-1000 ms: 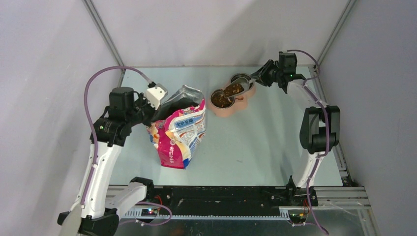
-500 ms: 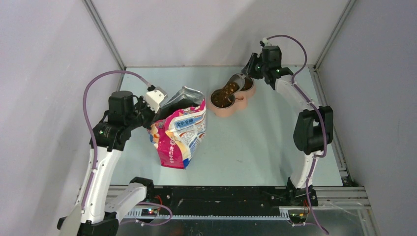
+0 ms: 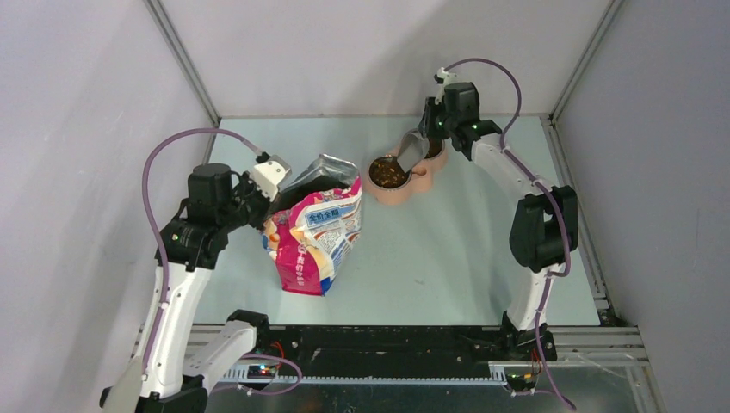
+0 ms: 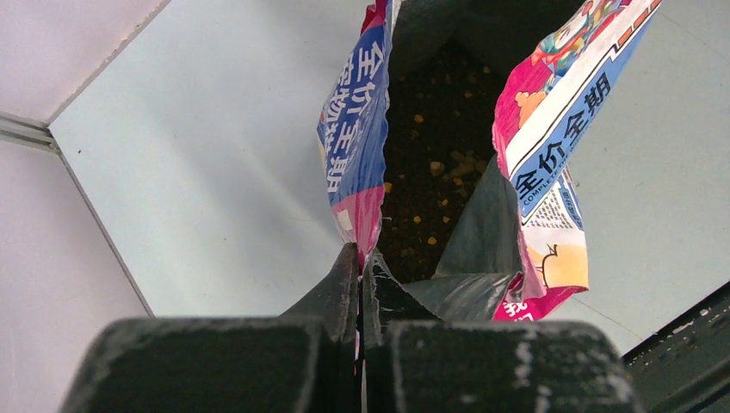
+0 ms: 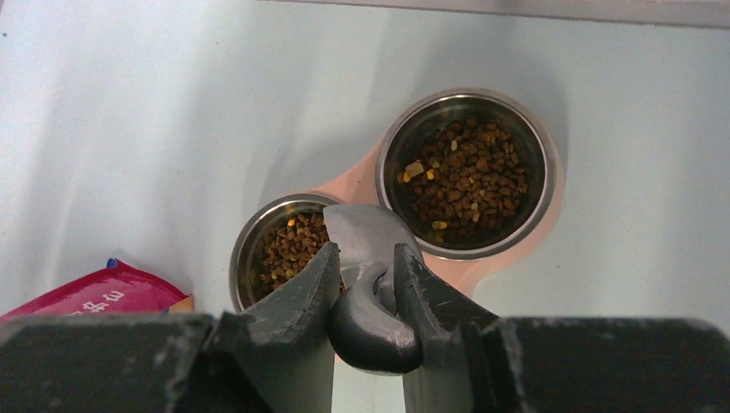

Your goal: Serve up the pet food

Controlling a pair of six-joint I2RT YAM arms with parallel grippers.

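Stretched far, the right gripper (image 5: pixel 366 258) clamps a tilted grey metal scoop (image 5: pixel 368 225) above dark-brown kibble (image 5: pixel 295 245); the left gripper (image 4: pixel 360 262) pinches the pink printed bag (image 4: pixel 355 138).

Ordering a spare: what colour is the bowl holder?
The holder is peach pink; right wrist view.

Left hand (image 4: pixel 360 260) pinched closed; right hand (image 5: pixel 366 255) gripping, reached far forward.

Open bag (image 3: pixel 314 237) (pink, blue) near 2 bowls (image 5: pixel 465 93).
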